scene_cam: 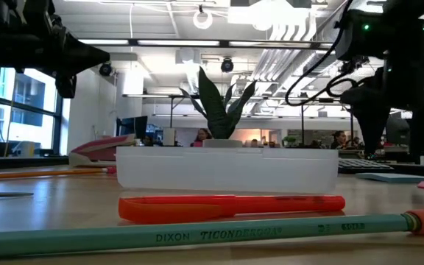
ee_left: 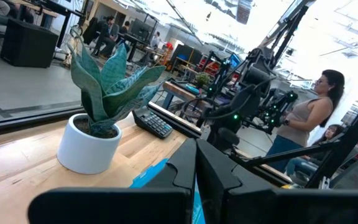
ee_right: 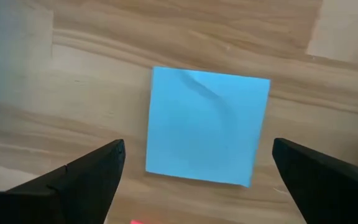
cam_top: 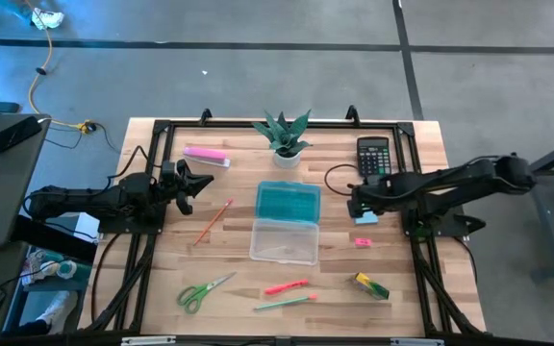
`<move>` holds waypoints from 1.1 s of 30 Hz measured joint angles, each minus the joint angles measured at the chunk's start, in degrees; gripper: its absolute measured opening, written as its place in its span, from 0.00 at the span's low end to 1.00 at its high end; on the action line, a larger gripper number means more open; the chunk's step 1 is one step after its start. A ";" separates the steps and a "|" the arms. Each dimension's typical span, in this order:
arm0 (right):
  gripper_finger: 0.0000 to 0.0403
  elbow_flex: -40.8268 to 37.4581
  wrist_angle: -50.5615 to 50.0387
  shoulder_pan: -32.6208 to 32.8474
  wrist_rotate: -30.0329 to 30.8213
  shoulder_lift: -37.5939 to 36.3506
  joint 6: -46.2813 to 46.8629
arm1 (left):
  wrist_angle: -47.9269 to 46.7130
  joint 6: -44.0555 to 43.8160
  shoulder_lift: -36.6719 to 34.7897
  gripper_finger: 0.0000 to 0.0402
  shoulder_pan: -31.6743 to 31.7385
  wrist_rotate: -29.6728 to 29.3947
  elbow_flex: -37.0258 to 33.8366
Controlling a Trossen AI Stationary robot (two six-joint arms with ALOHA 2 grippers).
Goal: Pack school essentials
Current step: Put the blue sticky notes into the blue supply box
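My right gripper (ee_right: 199, 148) is open and points down over the light-blue square note pad (ee_right: 207, 127), one finger on each side and not touching; the pad (cam_top: 365, 218) lies flat on the table right of the open pencil case (cam_top: 286, 223). The tiny pink eraser (cam_top: 363, 242) and the yellow-green block (cam_top: 371, 285) lie nearer the near edge. The orange pencil (cam_top: 214, 221), green-handled scissors (cam_top: 200, 291), pink-red pen (cam_top: 287, 286) and green pencil (cam_top: 285, 303) all lie flat. My left gripper (cam_top: 188, 183) is shut and waits at the table's left, above the pencil.
A potted plant (cam_top: 284, 136) stands at the far edge, with the black calculator (cam_top: 373, 156) to its right and the long pale-pink bar (cam_top: 206, 154) to its left. The case shows a teal lid (cam_top: 289, 202) and a clear tray (cam_top: 285, 240). People stand beyond the table (ee_left: 303, 118).
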 joint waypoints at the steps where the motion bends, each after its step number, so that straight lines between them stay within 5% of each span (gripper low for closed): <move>1: 0.99 0.00 0.42 0.02 0.00 0.78 0.14 | 0.00 -0.01 0.01 0.00 -0.02 -0.02 0.00; 33: 0.98 0.31 5.58 1.04 0.20 14.75 0.38 | 0.00 0.00 0.00 0.00 0.00 0.00 0.00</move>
